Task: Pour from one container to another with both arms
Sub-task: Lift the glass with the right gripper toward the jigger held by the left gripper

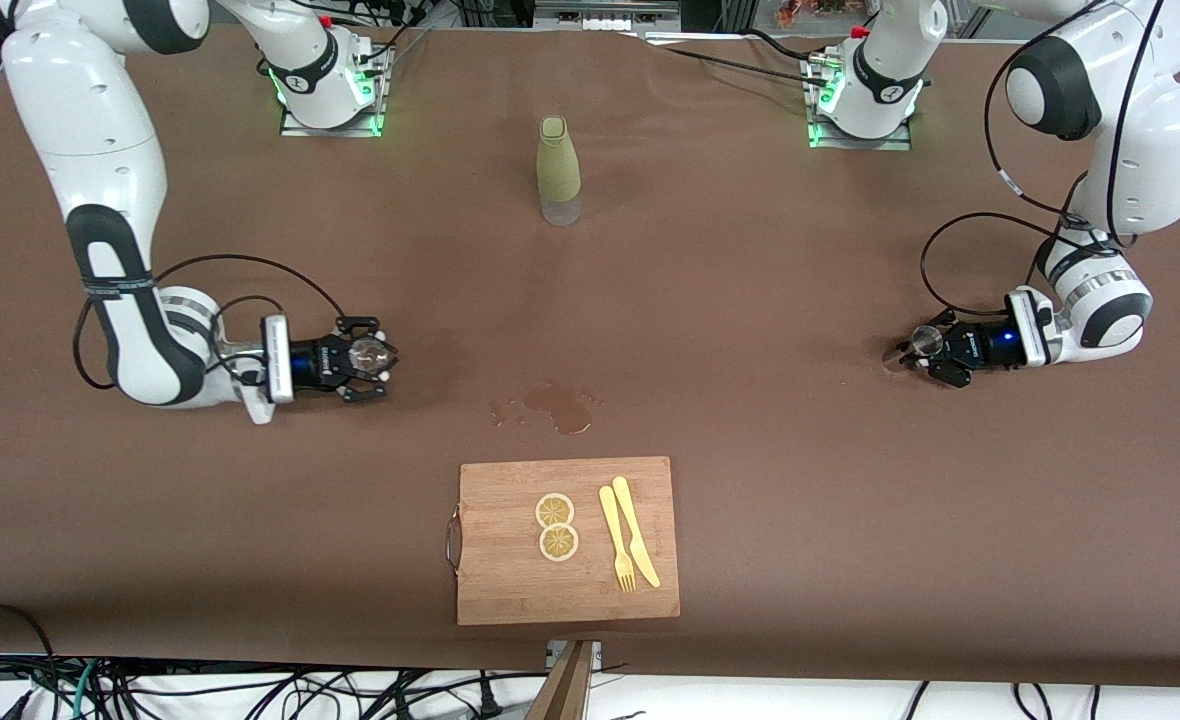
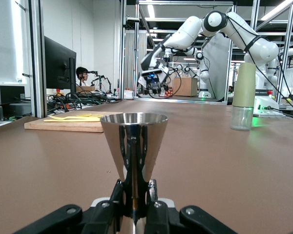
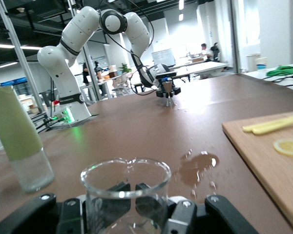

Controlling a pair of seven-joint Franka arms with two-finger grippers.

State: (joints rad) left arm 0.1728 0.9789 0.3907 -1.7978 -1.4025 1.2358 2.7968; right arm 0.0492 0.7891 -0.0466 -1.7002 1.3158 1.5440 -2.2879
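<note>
Brown table: left end effector (image 1: 918,352) pinches a metal cup (image 2: 133,146), right end effector (image 1: 375,358) seemingly a glass beaker (image 3: 125,192).

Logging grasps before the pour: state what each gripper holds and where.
Left gripper: metal jigger, jaws at its narrow waist. Right gripper: clear glass beaker, jaws around its lower body.

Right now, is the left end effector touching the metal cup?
Touching. The left wrist view shows the left end effector clamped on the narrow base of the metal cup.
</note>
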